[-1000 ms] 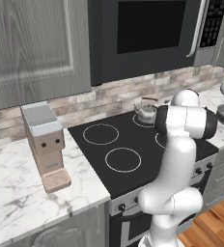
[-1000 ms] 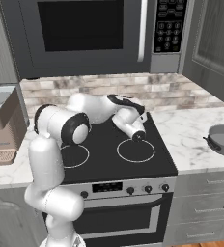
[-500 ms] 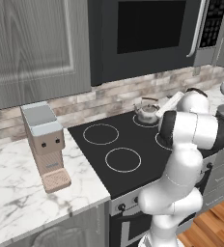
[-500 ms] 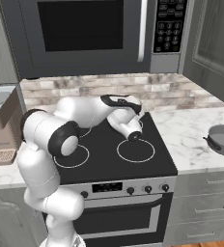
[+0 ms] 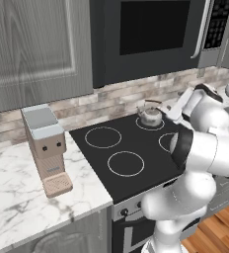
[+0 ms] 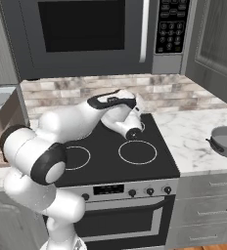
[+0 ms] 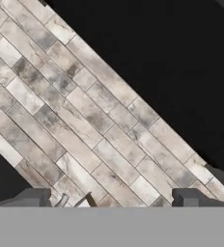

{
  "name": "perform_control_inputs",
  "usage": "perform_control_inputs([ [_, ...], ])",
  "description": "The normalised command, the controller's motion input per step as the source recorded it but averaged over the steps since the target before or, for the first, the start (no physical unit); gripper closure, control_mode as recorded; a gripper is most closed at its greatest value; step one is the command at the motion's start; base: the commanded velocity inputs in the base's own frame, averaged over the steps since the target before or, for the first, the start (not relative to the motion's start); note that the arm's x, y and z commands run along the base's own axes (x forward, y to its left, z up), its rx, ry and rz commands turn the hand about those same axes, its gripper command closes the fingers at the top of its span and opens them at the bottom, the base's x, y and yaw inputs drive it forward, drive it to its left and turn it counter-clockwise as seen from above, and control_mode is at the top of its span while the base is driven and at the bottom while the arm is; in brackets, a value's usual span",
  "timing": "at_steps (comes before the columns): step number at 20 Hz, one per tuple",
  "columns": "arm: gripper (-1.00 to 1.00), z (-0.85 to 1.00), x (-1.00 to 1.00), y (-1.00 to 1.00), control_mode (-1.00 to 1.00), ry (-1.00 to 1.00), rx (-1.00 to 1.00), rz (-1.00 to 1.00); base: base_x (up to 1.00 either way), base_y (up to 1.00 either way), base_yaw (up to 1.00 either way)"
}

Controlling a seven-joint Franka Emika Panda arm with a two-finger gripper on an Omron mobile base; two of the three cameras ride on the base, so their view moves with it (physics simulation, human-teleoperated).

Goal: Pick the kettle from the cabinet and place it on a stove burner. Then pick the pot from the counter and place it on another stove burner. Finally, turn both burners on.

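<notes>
One kettle [image 5: 150,115] on rear burner [image 5: 151,124], hand [image 7: 113,198] spread above

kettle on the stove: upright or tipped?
Upright. In the left base view the kettle sits level on the back burner ring of the cooktop, lid knob and arched handle on top, spout sideways.

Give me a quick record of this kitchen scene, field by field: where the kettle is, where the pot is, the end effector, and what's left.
kettle: upright on the back burner ring of the cooktop
pot: on the marble counter, right of the stove
end effector: open, empty, facing the tile backsplash
remaining: pot to a burner, both burners on
</notes>
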Motion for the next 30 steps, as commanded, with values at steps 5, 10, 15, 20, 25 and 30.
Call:
perform_control_inputs([
  [5,-1.0,0.52,-0.64,0.0,-1.0,0.03,-0.17,-0.09,0.0,0.0,0.0],
  [10,-1.0,0.59,-0.66,0.0,-1.0,0.06,-0.16,-0.1,0.0,0.0,0.0],
  [15,-1.0,0.61,-0.62,0.0,-1.0,0.13,-0.13,-0.11,0.0,0.0,0.0],
  [20,-1.0,0.46,-0.58,0.0,-1.0,0.21,-0.11,-0.1,0.0,0.0,0.0],
  [25,-1.0,0.48,-0.55,0.0,-1.0,0.26,-0.08,-0.1,0.0,0.0,0.0],
  [30,-1.0,0.53,-0.42,0.0,-1.0,0.33,-0.05,-0.07,0.0,0.0,0.0],
])
